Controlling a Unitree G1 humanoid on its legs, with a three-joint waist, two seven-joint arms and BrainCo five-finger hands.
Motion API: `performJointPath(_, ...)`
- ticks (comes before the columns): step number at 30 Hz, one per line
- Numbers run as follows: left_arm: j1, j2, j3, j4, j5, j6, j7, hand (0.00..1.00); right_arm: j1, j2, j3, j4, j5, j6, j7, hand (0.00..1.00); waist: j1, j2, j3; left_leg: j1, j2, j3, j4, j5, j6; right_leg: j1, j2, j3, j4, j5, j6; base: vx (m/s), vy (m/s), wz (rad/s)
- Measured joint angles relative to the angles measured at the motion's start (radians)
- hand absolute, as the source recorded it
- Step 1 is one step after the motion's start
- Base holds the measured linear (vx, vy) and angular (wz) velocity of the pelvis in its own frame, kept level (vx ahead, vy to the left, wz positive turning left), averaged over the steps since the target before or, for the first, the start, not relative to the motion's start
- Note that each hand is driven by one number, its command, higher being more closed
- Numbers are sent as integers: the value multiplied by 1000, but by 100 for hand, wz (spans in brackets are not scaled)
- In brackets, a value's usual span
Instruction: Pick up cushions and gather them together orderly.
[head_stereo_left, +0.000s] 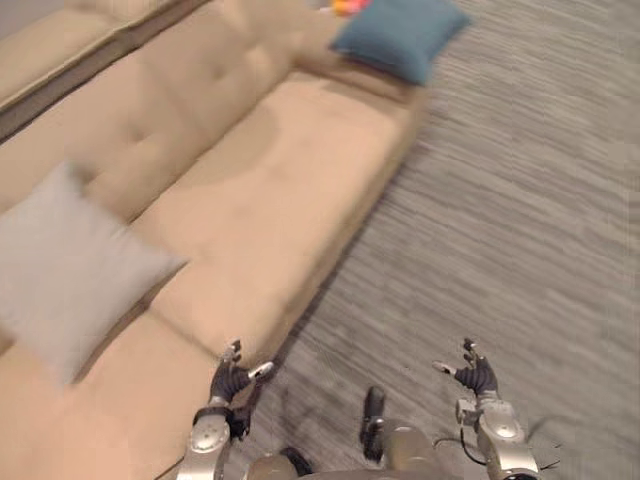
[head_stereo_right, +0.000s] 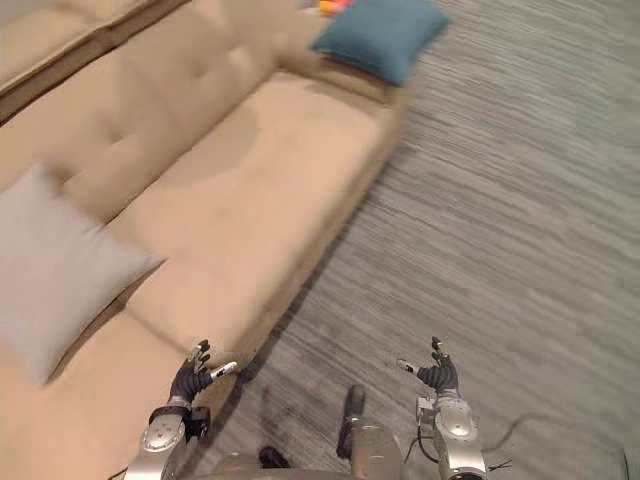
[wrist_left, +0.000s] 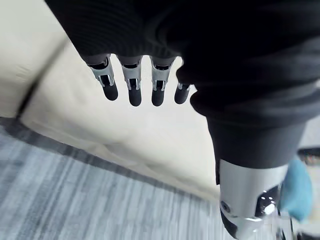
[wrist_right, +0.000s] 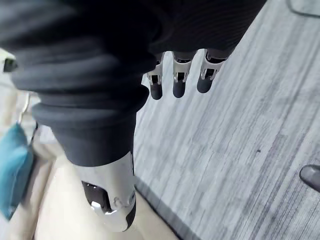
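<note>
A light grey cushion (head_stereo_left: 65, 265) leans against the back of the beige sofa (head_stereo_left: 290, 180) at its left part. A blue cushion (head_stereo_left: 398, 35) lies at the sofa's far end, also seen as a blue cushion (wrist_left: 298, 189) in the left wrist view and a blue cushion (wrist_right: 12, 167) in the right wrist view. My left hand (head_stereo_left: 232, 378) hovers by the sofa's front edge, fingers relaxed and holding nothing. My right hand (head_stereo_left: 474, 374) hangs over the carpet, open and empty. Both hands are far from either cushion.
Grey striped carpet (head_stereo_left: 520, 230) stretches to the right of the sofa. A second beige seat section (head_stereo_left: 60, 50) runs along the far left. Small orange and pink things (head_stereo_left: 347, 6) lie beside the blue cushion at the far end.
</note>
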Motion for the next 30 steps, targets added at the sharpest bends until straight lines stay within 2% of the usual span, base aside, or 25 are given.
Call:
performJointPath(1, -29, -8, -17, 0, 0, 5, -1, 0, -1, 2, 5, 4, 0, 2, 0, 0, -5, 8, -1, 17, 13, 12, 15, 2, -5, -17, 25, 54, 17, -6, 2, 200, -170, -168)
performJointPath(3, -49, -22, -32, -1, 0, 6, -1, 0, 0, 0, 33, 4, -7, 5, 2, 0, -2, 8, -1, 28, 79, 0, 152, 0, -12, -25, 74, 150, 33, -25, -3, 211, -152, -178)
performJointPath(4, -50, -35, -36, 0, 0, 6, -2, 0, -10, 0, 60, 3, -8, 5, 1, 0, 8, 13, -1, 9, 152, -67, 327, 27, 24, -9, 128, 228, 30, -37, -17, 171, -91, -166)
performJointPath(6, -49, -43, -46, 0, 0, 6, -3, 0, -23, 1, 85, 3, -9, 5, 1, 0, 9, 16, 1, -41, 190, -199, 484, 97, 102, 15, 161, 287, 25, -56, -33, 288, -53, -167)
performJointPath(7, -46, -62, -76, 0, 0, 6, -4, 0, -30, 0, 126, 4, -12, 6, -1, 0, 21, 17, 5, -186, 127, -498, 701, 35, 56, 53, 189, 394, 17, -79, -43, 338, 21, -169)
performJointPath(8, -46, -67, -77, 1, -1, 6, -4, 0, -29, 0, 131, 5, -14, 6, -1, 0, 28, 13, 10, -219, 96, -556, 734, 18, 44, 71, 191, 420, 16, -84, -40, 302, 109, -183)
performJointPath(10, -18, -71, -77, -7, -2, 6, 2, 0, -26, 8, 152, 18, -20, 13, -2, 0, 64, -4, 28, -343, -20, -715, 733, -14, 62, 162, 180, 505, 11, -122, -20, 338, 144, -110)
performJointPath(11, -11, -69, -77, -12, -2, 5, 6, 0, -28, 8, 160, 18, -20, 13, -2, 0, 70, -2, 29, -374, -42, -741, 709, -14, 63, 182, 175, 517, 7, -130, -9, 338, 185, -75)
performJointPath(13, 28, -69, -77, -32, -1, 6, 19, 0, -51, 0, 176, 27, -20, 13, -5, 0, 94, 1, 34, -473, -135, -795, 466, -3, 45, 246, 141, 566, -26, -159, 30, 345, 222, -53)
performJointPath(14, 37, -68, -77, -42, -1, 6, 20, 0, -62, -1, 179, 31, -20, 12, -6, 0, 103, 2, 34, -482, -154, -794, 374, 13, 23, 257, 131, 575, -35, -164, 39, 385, 243, -54)
performJointPath(15, 44, -69, -76, -55, 0, 5, 24, 0, -82, -4, 180, 39, -20, 8, -11, 0, 123, 10, 32, -488, -174, -781, 171, 57, -29, 285, 120, 596, -60, -177, 60, 448, 267, -40)
performJointPath(16, 43, -69, -73, -56, 0, 5, 28, 0, -97, -1, 179, 50, -19, 6, -18, 0, 135, 21, 27, -488, -174, -764, 52, 102, -23, 309, 122, 603, -81, -189, 80, 487, 285, -47)
performJointPath(17, 41, -64, -70, -55, 0, 5, 35, 0, -108, 6, 180, 59, -19, 6, -23, 0, 150, 15, 23, -481, -173, -745, 52, 200, 41, 325, 114, 623, -78, -213, 95, 600, 317, -38)
performJointPath(18, 45, -57, -66, -59, 1, 6, 41, 0, -118, 19, 184, 62, -20, 4, -23, 0, 167, -21, 5, -491, -206, -721, 104, 173, 97, 330, 78, 630, -39, -251, 112, 673, 293, -31)
performJointPath(19, 45, -59, -58, -58, 1, 6, 41, 0, -117, 17, 184, 68, -21, -1, -23, 0, 169, -33, 3, -495, -219, -717, 144, 142, 144, 308, 60, 630, 43, -271, 146, 671, 284, -14)
performJointPath(20, 43, -65, -47, -56, 1, 11, 41, 0, -133, 20, 178, 82, -23, -2, -23, 0, 168, -40, 5, -489, -226, -711, 186, 102, 161, 254, 41, 633, 203, -284, 186, 756, 327, 3)
performJointPath(21, 42, -61, -51, -47, 2, 17, 41, 0, -138, 25, 169, 96, -33, 0, -22, 0, 164, -51, 8, -434, -249, -703, 199, 47, 180, 169, 4, 647, 467, -226, 316, 605, 291, 8)
performJointPath(22, 40, -58, -56, -45, 2, 19, 41, 0, -136, 28, 169, 101, -36, 0, -21, 0, 159, -55, 9, -398, -261, -705, 195, 31, 187, 136, -16, 639, 575, -199, 344, 616, 282, 19)
performJointPath(23, 52, -52, -76, -45, 2, 22, 41, 0, -126, 31, 168, 108, -44, 1, -20, 0, 144, -57, 10, -313, -287, -710, 171, 9, 202, 102, -68, 578, 745, -189, 292, 513, 186, 27)
performJointPath(25, 62, -46, -91, -46, 2, 22, 42, 0, -104, 33, 168, 109, -51, 0, -17, 0, 120, -52, 2, -146, -320, -740, 55, -15, 212, 32, -123, 438, 824, -240, 159, 742, 210, 35)
performJointPath(26, 51, -43, -91, -46, 1, 22, 42, 0, -103, 35, 163, 107, -56, -1, -16, 0, 111, -48, -4, -102, -322, -760, 2, -15, 212, -27, -108, 400, 759, -257, 137, 596, 126, 34)
performJointPath(27, 39, -39, -94, -46, 2, 23, 42, 0, -103, 36, 154, 106, -56, -1, -16, 0, 107, -46, -2, -81, -322, -774, -22, -15, 211, -61, -96, 381, 709, -266, 140, 476, 56, 49)
performJointPath(28, 13, -26, -110, -45, 2, 26, 41, 0, -99, 36, 136, 107, -56, 0, -15, 0, 92, -41, 3, -40, -322, -804, -64, -14, 210, -128, -68, 365, 569, -265, 139, 607, 46, 56)
performJointPath(29, 2, -26, -117, -45, 2, 27, 41, 0, -96, 35, 126, 107, -55, 2, -16, 0, 86, -37, 6, -17, -321, -829, -86, -16, 206, -159, -51, 366, 464, -248, 148, 758, 35, 83)
performJointPath(30, -18, -27, -118, -37, 2, 27, 40, 0, -93, 28, 119, 109, -55, 7, -16, 0, 70, -28, 19, 36, -314, -854, -120, -25, 188, -177, -18, 372, 244, -161, 158, 797, -2, 85)
